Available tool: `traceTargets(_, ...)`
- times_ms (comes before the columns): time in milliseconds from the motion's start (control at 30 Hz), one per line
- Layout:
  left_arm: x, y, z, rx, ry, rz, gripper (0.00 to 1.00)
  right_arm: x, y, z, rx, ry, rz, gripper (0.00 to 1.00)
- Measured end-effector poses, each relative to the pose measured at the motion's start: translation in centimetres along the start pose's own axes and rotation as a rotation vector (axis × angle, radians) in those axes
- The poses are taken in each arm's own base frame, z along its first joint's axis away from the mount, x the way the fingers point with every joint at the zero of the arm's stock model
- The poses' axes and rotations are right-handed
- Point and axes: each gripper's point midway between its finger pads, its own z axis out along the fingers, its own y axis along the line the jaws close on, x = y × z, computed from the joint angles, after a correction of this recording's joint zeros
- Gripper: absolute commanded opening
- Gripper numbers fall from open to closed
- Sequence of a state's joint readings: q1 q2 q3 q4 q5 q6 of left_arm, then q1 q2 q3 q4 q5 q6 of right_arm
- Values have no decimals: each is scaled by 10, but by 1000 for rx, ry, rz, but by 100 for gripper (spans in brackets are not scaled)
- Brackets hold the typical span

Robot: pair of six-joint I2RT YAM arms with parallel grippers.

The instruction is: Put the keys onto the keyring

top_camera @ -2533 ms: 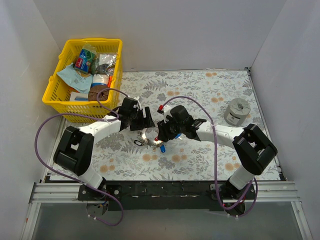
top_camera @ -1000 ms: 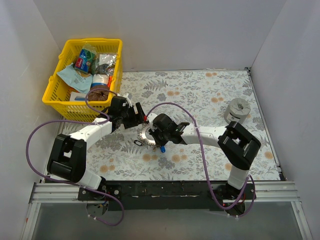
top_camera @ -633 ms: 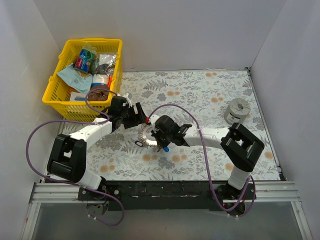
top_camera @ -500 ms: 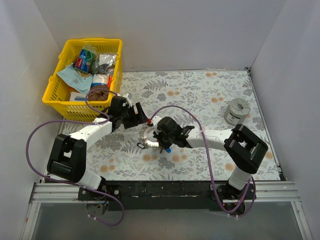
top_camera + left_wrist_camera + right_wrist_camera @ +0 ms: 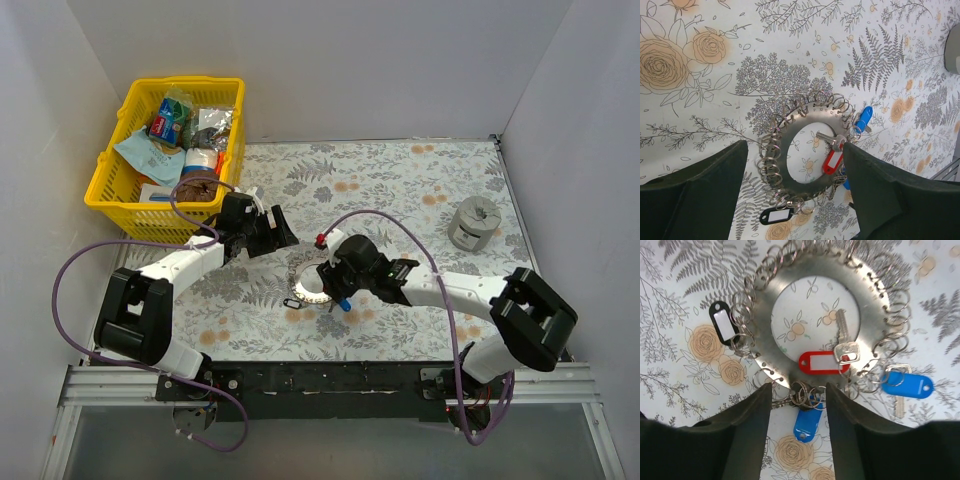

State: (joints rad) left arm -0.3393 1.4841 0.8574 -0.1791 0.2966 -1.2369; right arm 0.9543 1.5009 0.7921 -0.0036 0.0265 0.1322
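Right wrist view: spread fingers hang above the keyring.

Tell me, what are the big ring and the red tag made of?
The keyring looks like metal: silvery and flat, with a dull brushed shine and small wire loops round its rim. The red tag looks like plastic: smooth, bright and evenly coloured, with a white label inside. Sight alone cannot prove either.

The keyring is lying on the flowered table, with the right gripper hanging over its right side and a blue key poking out beside it. The left gripper is sitting near its upper left, apart from it.
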Motion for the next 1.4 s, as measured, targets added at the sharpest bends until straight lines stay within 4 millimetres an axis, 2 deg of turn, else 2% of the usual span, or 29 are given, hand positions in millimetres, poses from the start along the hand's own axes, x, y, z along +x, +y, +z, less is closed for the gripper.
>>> traceTargets(167,1,-1,0,4,3,3,77,-36,-5,-17,-1,-133,33,54)
traceTargets(233,2,0,0,7,6,3,77,-44,-8,-21,-8,-162,49,53)
traceTargets(300,5,1,0,10,14,5,77,-48,-12,-23,-16,-181,72,47)
traceTargets(500,18,-2,-1,49,56,3,77,-26,-32,-20,-31,-143,145,35)
traceTargets(733,35,-9,-2,98,109,6,77,-17,-21,-13,-100,-105,142,13)
traceTargets(767,36,-10,-2,104,114,9,77,-14,-21,-11,-103,-94,143,7)
traceTargets(833,39,-13,-2,114,122,12,77,-7,-22,-5,-101,-64,144,3)
traceTargets(1067,40,-16,-3,125,130,10,78,15,-28,11,-78,47,140,1)
traceTargets(1233,40,-16,-3,125,129,11,78,15,-26,11,-88,61,118,1)
traceTargets(1400,40,-15,-3,124,130,10,78,16,-13,14,-146,75,79,1)
